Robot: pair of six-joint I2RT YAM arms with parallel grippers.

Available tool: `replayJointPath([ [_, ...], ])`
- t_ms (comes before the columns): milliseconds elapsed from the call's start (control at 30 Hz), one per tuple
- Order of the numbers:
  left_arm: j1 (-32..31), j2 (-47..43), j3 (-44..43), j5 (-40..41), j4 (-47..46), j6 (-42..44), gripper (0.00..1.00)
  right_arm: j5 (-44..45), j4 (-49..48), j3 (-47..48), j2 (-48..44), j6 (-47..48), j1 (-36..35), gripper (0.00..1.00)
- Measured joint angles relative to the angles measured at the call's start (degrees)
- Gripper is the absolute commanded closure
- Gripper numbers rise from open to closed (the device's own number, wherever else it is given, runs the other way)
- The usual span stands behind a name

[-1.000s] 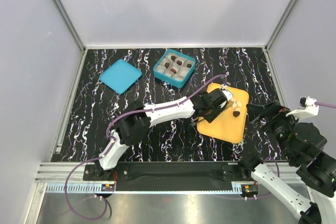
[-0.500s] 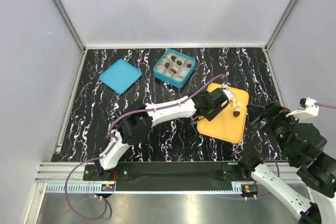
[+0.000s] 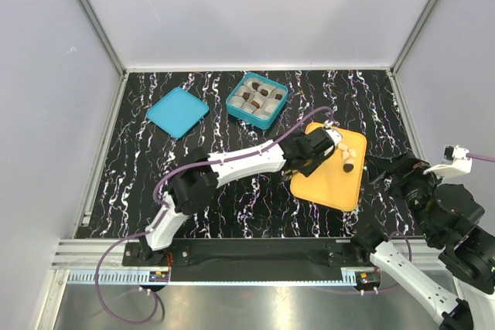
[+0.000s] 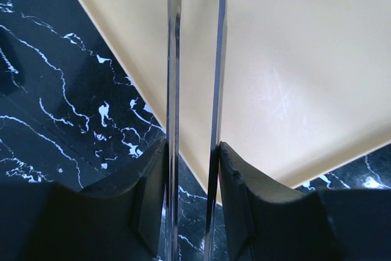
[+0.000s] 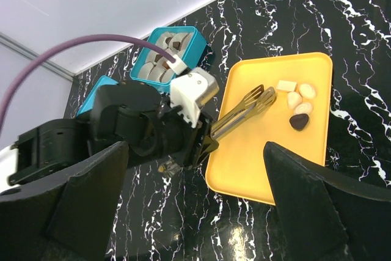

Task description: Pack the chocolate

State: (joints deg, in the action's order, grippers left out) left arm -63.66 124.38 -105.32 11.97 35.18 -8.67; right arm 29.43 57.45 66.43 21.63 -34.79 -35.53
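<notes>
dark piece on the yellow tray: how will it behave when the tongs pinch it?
The dark piece looks small and rounded, so it is probably light and may roll or squirt out of the thin metal tongs. The yellow tray looks smooth, so a nudge would likely slide it into the pale pieces beside it.

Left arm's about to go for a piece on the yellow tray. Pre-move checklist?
1. Tongs gripped in left gripper: ok.
2. Tong tips empty: ok, nothing between them.
3. Tips at the dark chocolate: not ok, they stop short of the cluster on the yellow tray.
4. Teal box uncovered, lid lying apart: ok.
5. Free cup in the box: cannot tell.
6. Right gripper open, off the tray: ok.
</notes>
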Motion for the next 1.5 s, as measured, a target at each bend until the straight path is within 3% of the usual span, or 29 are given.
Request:
replayJointPath([
  [967,1.3,-7.3,-0.2,3.2,8.4,-3.2,0.63,0.0,1.0,1.2,-0.2,-0.5,0.0,0.00],
  [1500,10.1,-9.6,-7.0,8.3,11.9,-0.5,0.63,0.0,1.0,1.2,-0.2,-0.5,0.0,0.00],
])
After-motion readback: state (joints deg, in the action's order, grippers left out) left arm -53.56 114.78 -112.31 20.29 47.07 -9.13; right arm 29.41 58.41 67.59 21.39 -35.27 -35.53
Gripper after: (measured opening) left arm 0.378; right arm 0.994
